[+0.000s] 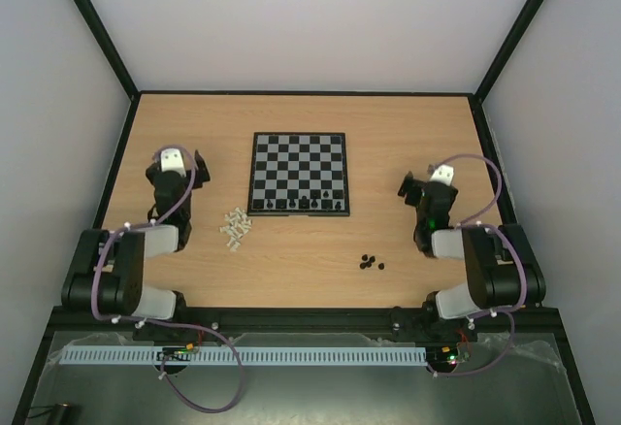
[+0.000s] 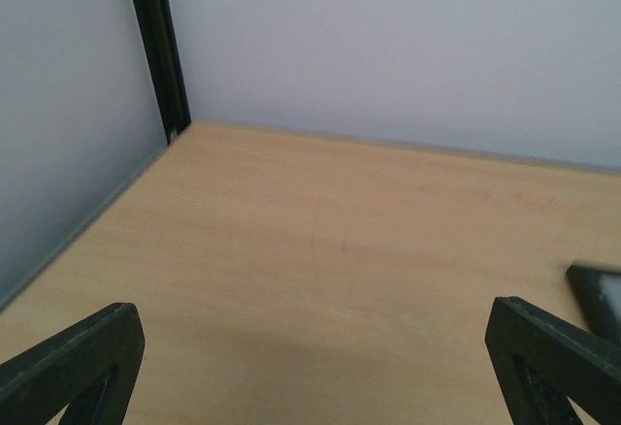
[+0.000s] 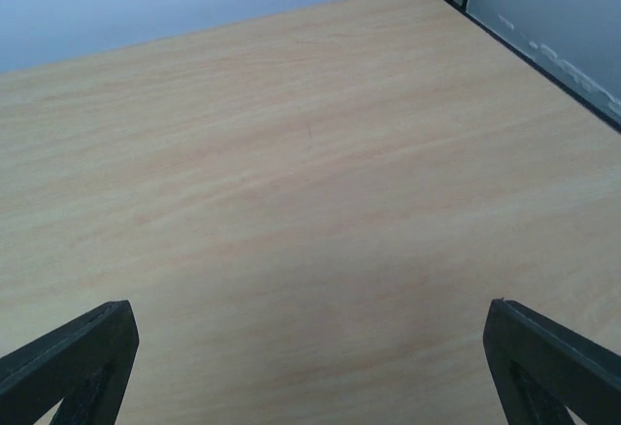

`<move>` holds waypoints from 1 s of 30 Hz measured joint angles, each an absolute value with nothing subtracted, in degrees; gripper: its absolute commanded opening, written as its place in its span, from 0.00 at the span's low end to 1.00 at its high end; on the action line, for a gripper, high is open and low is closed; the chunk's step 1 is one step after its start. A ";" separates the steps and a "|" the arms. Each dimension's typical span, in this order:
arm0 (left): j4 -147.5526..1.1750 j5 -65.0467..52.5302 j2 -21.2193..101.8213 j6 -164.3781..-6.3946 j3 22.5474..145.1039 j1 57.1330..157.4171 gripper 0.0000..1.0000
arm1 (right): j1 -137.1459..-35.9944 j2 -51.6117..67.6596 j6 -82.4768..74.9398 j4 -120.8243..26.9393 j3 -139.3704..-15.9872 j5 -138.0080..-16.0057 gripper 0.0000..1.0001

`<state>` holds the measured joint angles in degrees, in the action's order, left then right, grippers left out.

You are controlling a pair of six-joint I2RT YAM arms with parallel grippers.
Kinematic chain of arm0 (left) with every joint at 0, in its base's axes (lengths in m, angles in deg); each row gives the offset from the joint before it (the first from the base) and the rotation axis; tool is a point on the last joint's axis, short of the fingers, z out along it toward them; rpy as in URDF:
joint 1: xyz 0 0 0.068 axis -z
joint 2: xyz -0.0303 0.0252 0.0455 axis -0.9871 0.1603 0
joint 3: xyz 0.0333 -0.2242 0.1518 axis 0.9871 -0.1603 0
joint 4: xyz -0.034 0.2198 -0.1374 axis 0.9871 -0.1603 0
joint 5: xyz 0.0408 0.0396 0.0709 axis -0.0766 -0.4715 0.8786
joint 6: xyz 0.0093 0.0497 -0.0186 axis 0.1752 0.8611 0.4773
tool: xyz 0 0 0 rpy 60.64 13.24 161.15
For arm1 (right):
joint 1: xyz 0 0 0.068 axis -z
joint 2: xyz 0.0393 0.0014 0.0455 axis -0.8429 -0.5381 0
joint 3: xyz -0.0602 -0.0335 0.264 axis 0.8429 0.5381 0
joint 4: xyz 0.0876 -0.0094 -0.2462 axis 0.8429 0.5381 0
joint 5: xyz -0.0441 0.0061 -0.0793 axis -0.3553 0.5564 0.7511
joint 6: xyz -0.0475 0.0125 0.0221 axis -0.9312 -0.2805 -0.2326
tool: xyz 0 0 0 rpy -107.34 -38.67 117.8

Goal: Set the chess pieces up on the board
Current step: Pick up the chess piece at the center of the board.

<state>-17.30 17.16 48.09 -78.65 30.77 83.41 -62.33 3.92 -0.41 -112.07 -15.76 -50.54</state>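
While both arms rest at opposite sides of the desk [image 1: 310, 250], I see the left gripper [image 2: 310, 347] and the right gripper [image 3: 310, 347] with jaws spread wide, holding nothing, each above bare wood. The board [image 1: 299, 174] lies mid-desk between them, toward the back, with several black chess pieces [image 1: 306, 202] standing on its nearest rows. A heap of cream-white pieces [image 1: 234, 230] lies just off its near left corner. A small cluster of loose black pieces [image 1: 370, 262] sits nearer my side, toward the right arm.
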 measured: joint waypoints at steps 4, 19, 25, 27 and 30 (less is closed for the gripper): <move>-23.74 17.03 40.27 -78.04 33.96 84.50 1.00 | -62.33 6.98 2.72 -91.31 -31.08 -50.51 0.99; -46.61 12.46 10.74 -78.30 42.05 99.30 1.00 | -62.37 28.38 16.40 -46.83 -57.59 -63.74 0.99; -55.59 10.41 5.54 -82.98 46.59 102.51 1.00 | -62.26 34.23 19.33 -35.51 -58.45 -67.06 0.99; -59.06 8.92 5.32 -85.23 48.43 102.53 1.00 | -62.28 32.05 19.07 -32.82 -58.62 -70.43 0.99; -62.39 7.74 5.89 -87.33 49.85 102.53 1.00 | -63.05 26.41 18.24 -28.07 -58.62 -73.16 0.99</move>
